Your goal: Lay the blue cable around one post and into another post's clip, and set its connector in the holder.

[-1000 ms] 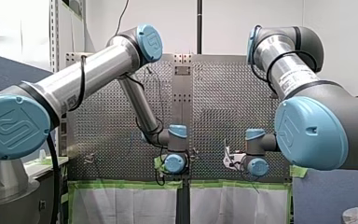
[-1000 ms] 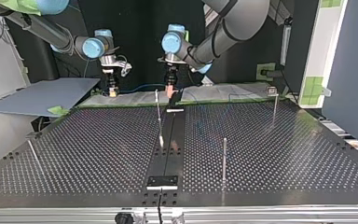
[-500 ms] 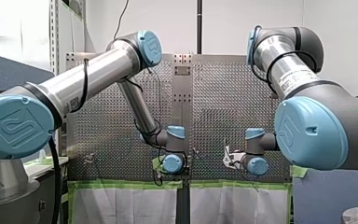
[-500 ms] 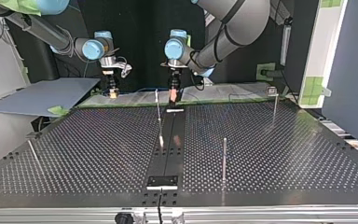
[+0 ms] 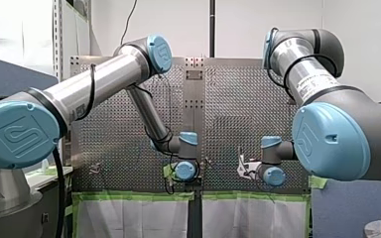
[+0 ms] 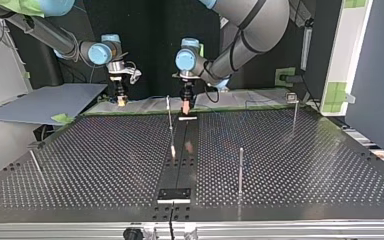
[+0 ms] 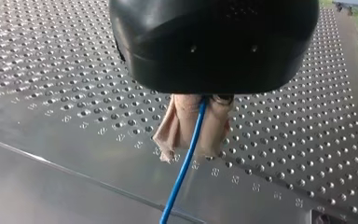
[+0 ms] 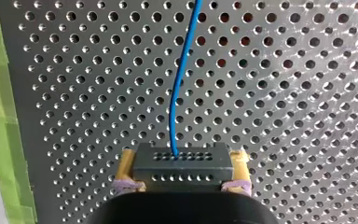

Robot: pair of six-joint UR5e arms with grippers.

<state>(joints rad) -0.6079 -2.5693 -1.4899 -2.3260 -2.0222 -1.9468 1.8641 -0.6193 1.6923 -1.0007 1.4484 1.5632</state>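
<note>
In the left wrist view my left gripper (image 7: pixel 193 148) is shut, its beige pads (image 7: pixel 214 130) pinching the thin blue cable (image 7: pixel 182 172), which runs on over the perforated table (image 7: pixel 51 70). My right gripper (image 8: pixel 182 163) is shut on the cable's black connector (image 8: pixel 182 167), held between yellow pads (image 8: pixel 127 164); the blue cable (image 8: pixel 179 84) leaves the connector's face and runs ahead over the plate. In the top view my left gripper (image 6: pixel 185 106) hangs just above the far end of the dark centre strip (image 6: pixel 180 160), beside a thin post (image 6: pixel 169 117). My right gripper (image 6: pixel 120 98) hangs further to that view's left.
More posts stand on the plate: one near the middle (image 6: pixel 240 170), one at the far right with a clip on top (image 6: pixel 294 112), one leaning at the near left (image 6: pixel 36 165). A black block (image 6: pixel 174 194) sits at the strip's near end. A grey sheet (image 6: pixel 45 102) lies at the far left.
My left gripper has come down and slightly nearer to the camera in the top view, ending close over the strip's far end. My right gripper has barely moved.
</note>
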